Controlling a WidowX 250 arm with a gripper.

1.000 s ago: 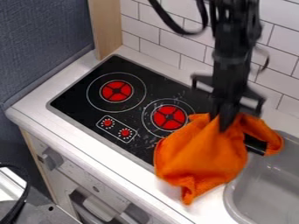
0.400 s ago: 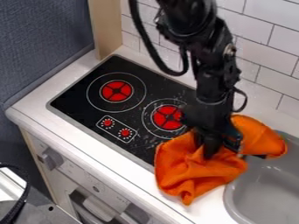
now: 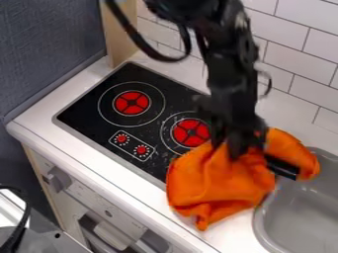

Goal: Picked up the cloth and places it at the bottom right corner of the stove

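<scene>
The gripper point(image 3: 234, 150) points down into the upper middle of the orange cloth point(image 3: 214, 185), shut on a bunched fold. Folds hide the ends of its fingers. The cloth drapes over the lower right part of the black stove point(image 3: 142, 126) and the white counter in front of it. A second lobe of cloth lies to the right, by the sink's edge. The stove's right burner is partly behind the arm.
A grey sink point(image 3: 300, 212) lies at the lower right. A black handle-like bar point(image 3: 282, 166) sticks out between the cloth's lobes. White tiles point(image 3: 287, 44) rise behind the counter, with a wooden post point(image 3: 121, 34) at the back left.
The gripper has risen slightly and moved to the left. The cloth's main part has shifted slightly left with it, and the black bar shows more than it did a moment ago.
</scene>
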